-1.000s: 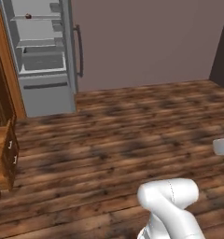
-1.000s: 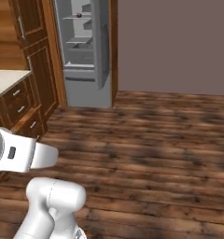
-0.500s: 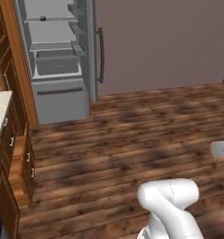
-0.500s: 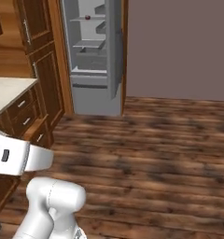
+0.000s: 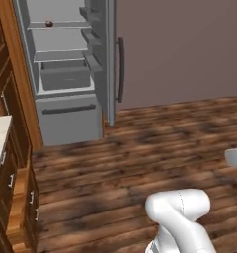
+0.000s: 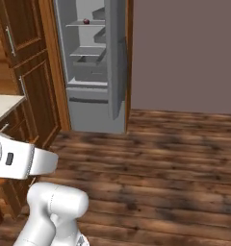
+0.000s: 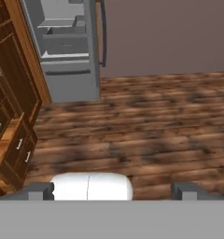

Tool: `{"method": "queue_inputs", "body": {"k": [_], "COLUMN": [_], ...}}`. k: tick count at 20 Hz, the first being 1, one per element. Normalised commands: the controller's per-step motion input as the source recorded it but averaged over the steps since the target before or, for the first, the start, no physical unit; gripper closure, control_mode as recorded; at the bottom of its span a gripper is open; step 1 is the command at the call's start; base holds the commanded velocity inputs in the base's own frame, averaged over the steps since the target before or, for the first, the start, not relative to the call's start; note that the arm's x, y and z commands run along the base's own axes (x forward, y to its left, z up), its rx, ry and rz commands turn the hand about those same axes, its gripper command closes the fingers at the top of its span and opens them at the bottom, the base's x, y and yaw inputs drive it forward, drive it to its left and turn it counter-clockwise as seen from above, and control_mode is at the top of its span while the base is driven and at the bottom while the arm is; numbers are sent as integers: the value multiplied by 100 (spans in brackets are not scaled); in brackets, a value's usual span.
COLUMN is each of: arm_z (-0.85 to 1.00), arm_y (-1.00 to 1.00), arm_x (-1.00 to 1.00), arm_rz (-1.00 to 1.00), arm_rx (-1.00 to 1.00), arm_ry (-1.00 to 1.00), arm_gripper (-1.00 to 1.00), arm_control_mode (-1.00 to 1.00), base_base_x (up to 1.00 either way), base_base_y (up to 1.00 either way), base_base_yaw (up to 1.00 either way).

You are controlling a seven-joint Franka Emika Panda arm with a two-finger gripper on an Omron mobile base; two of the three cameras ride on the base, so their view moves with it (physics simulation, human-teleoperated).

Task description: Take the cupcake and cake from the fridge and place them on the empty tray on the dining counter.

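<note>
A: How's the gripper [image 7: 112, 190]?
B: Fingers spread wide, nothing between them, pointed over the wood floor [image 7: 146, 135].
A: And the cupcake [image 5: 49, 23]?
B: On an upper shelf of the open fridge [image 5: 66, 74], at eleven o'clock. I'd call this the approach; next, close in and reach up.

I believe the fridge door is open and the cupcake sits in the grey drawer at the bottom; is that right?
Not quite. The fridge door is open, but the cupcake sits on an upper shelf, well above the grey drawer. The left base view shows this, and the right base view agrees.
</note>
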Motion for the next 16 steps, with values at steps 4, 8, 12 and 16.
{"method": "queue_inputs", "body": {"k": [4,8,12,16], "arm_z": [0,0,0,0], "arm_y": [0,0,0,0], "arm_x": [0,0,0,0], "arm_rz": [0,0,0,0], "arm_rx": [0,0,0,0], "arm_ry": [0,0,0,0], "arm_gripper": [-100,-100,-100,-100], "arm_control_mode": [100,100,100,100], "base_base_x": [100,100,100,100], "base_base_y": [67,59,56,88], "base_base_yaw": [0,0,0,1]}}
